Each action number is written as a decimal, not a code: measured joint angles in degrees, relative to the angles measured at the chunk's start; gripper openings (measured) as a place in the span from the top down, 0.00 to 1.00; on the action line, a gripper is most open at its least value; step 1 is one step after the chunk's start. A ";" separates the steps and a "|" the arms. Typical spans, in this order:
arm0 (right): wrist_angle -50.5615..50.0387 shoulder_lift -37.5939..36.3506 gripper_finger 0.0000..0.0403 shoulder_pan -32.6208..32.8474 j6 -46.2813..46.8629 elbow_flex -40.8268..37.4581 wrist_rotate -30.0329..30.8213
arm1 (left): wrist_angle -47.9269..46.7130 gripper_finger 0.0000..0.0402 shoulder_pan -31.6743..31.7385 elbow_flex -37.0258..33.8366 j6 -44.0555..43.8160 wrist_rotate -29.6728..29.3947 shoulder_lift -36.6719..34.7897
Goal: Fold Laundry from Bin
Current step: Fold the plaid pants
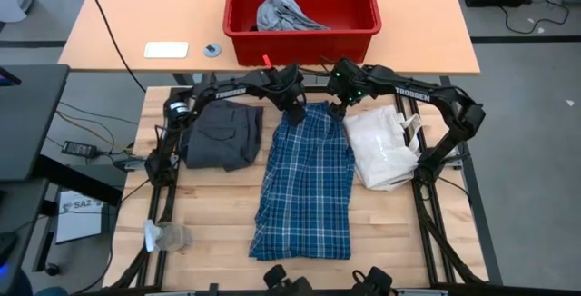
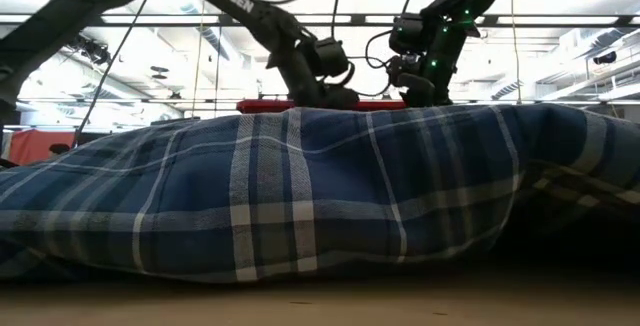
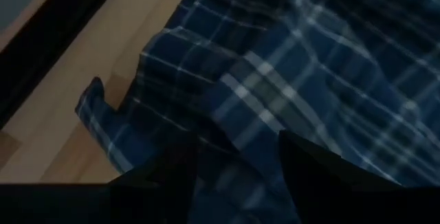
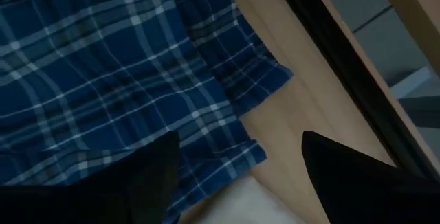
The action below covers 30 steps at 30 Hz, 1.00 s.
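Observation:
The blue-and-white plaid shirt [image 1: 304, 182] lies spread flat along the middle of the table. My left gripper [image 1: 295, 110] stands open just over its far left corner [image 3: 103, 107], fingers slanting down. My right gripper [image 1: 338, 107] hangs open over its far right corner [image 4: 265, 80]. I cannot tell whether either gripper's tips touch the cloth. Dark grey shorts [image 1: 222, 134] lie folded on the table to the left. The red bin [image 1: 245, 19] stands on the far table with a light grey piece [image 1: 286, 13] inside.
A white fabric bag [image 1: 381, 146] lies right of the plaid shirt, close beside my right gripper. A small grey item [image 1: 172, 235] lies near the front left corner. A white card [image 1: 166, 50] and a small round object [image 1: 212, 50] rest on the far table, left of the bin.

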 joint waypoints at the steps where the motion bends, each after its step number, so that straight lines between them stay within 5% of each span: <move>1: 0.01 0.00 0.23 -0.02 0.21 0.00 -0.12 | 0.03 0.49 0.34 0.00 -0.36 0.07 0.40; 10: 0.02 0.00 0.23 -0.56 1.60 0.00 -0.99 | 3.37 0.53 2.68 0.00 -0.15 9.56 2.50; 21: 0.02 0.00 0.24 -2.05 2.57 0.00 -1.58 | 4.81 0.97 2.84 0.02 2.17 13.05 2.68; 30: -0.29 0.00 0.34 -2.21 3.21 0.00 -1.54 | 4.17 0.99 4.34 0.02 2.27 12.96 2.57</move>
